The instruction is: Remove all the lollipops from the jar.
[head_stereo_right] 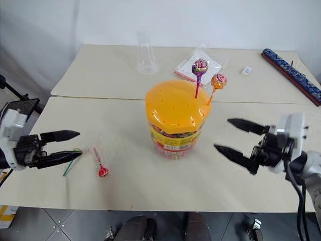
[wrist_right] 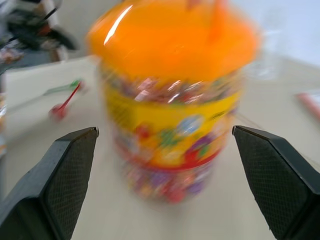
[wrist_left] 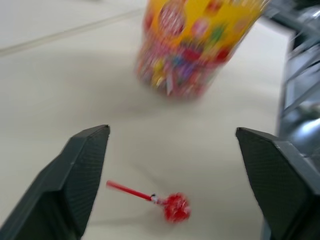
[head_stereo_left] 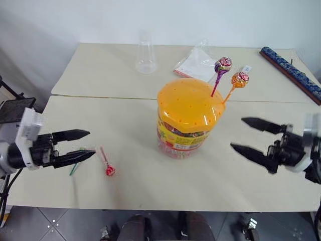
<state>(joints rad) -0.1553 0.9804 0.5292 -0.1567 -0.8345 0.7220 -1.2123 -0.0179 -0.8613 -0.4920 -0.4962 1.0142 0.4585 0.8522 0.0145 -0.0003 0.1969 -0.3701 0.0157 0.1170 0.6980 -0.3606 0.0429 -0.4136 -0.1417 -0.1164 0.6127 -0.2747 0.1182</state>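
Jar (head_stereo_left: 186, 118) stands mid-worktop (head_stereo_left: 125, 65), lid on; purple-stick lollipop (head_stereo_left: 222, 65) and orange-stick lollipop (head_stereo_left: 240, 79) are planted upright in lid holes, sticks reachable. Red-stick lollipop (head_stereo_left: 109, 169) lies flat near the front edge, green stick (head_stereo_left: 75, 168) beside it. Left gripper (head_stereo_left: 83, 145): fingers open, empty. Right gripper (head_stereo_left: 246, 134): fingers spread, empty, facing the jar, likely for the next pull.

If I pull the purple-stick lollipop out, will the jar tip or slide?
Probably neither. The jar is wide and looks packed with sweets, so likely heavy. The purple-stick lollipop sits in a hole near the lid's rim, so an angled tug might rock it. Its thin stick may flex if gripped low.
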